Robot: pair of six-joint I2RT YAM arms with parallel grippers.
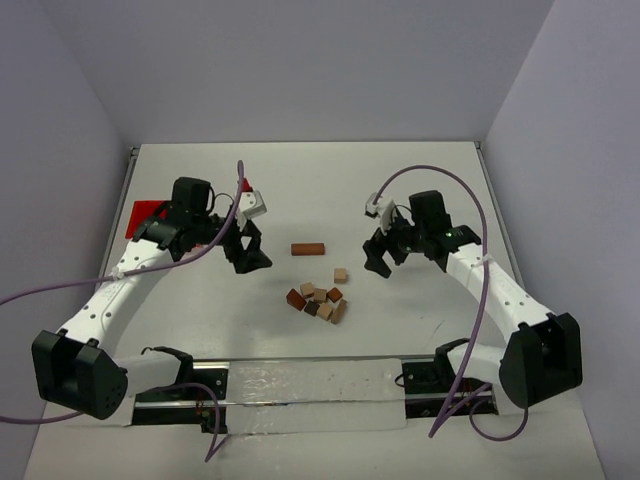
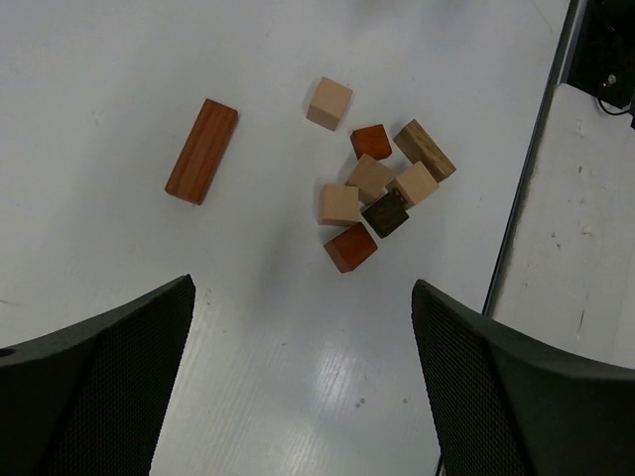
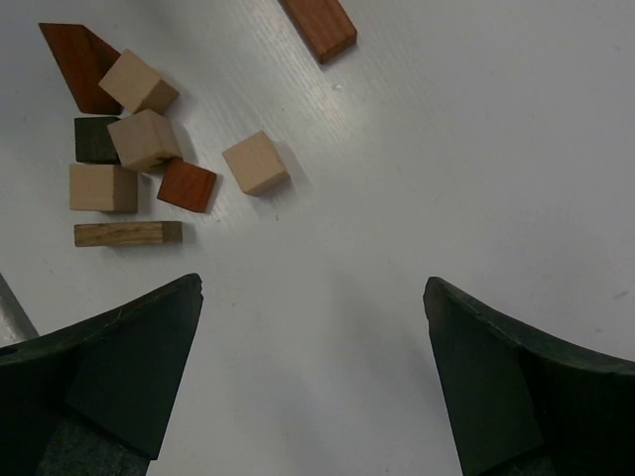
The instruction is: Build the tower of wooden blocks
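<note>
Lying scattered, unstacked wood blocks (image 1: 320, 297)

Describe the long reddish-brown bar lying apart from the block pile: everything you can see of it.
The bar is a plain rectangular stick of reddish-brown wood with faint grain, the longest piece in view. It lies flat on the white table, farther from the arm bases than the cluster of small blocks and clear of it. Only the table touches it; nothing grips it.
</note>
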